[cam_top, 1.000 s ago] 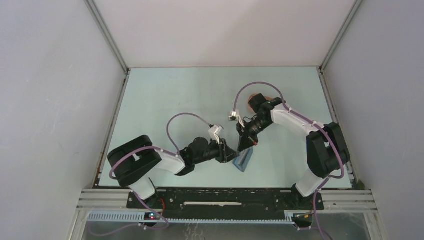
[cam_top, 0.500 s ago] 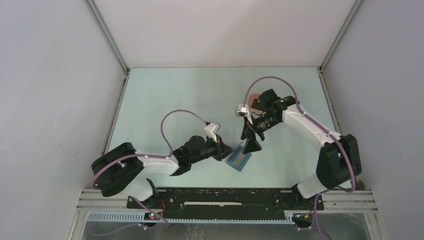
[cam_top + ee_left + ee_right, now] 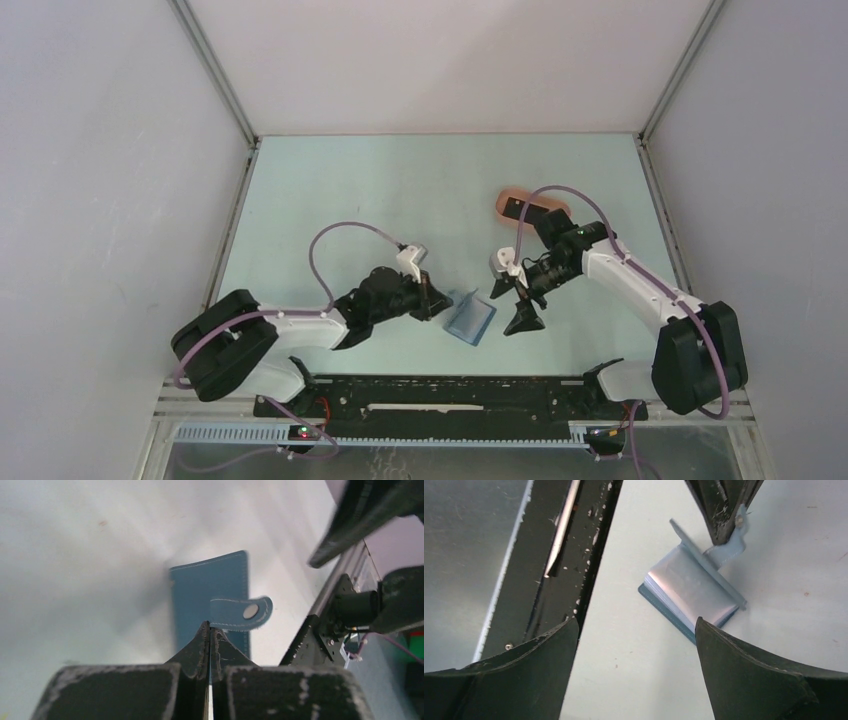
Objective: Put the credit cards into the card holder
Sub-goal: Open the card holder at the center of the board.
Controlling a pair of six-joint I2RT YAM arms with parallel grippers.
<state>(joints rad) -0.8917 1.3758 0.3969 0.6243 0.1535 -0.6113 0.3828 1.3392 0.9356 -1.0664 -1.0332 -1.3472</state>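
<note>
The card holder (image 3: 470, 318) is lying open on the table (image 3: 330, 190), and every place here is told from it. The left gripper (image 3: 436, 300) is sitting right at the card holder's left edge. Its two fingers (image 3: 197, 647) are pressing tight together. They are pinching the little strap (image 3: 232, 614) that is sticking out from the card holder. The strap is carrying a small round snap button (image 3: 250, 611). In the right wrist view the strap is being held up above the card holder. The card holder's light blue inside is showing there, and one flap is standing up at a slant.

The right gripper (image 3: 510, 306) is hanging just to the right of the card holder and is not touching it. Its fingers are spreading wide apart, and nothing is sitting between them.

A pink tray (image 3: 505, 197) is lying well beyond the card holder, on the side away from the arm bases and a bit to the right. A dark card (image 3: 517, 208) is resting in the tray. The right arm (image 3: 625, 275) and its purple cable (image 3: 562, 190) are covering part of the tray, so I cannot tell how many cards are lying in there.
</note>
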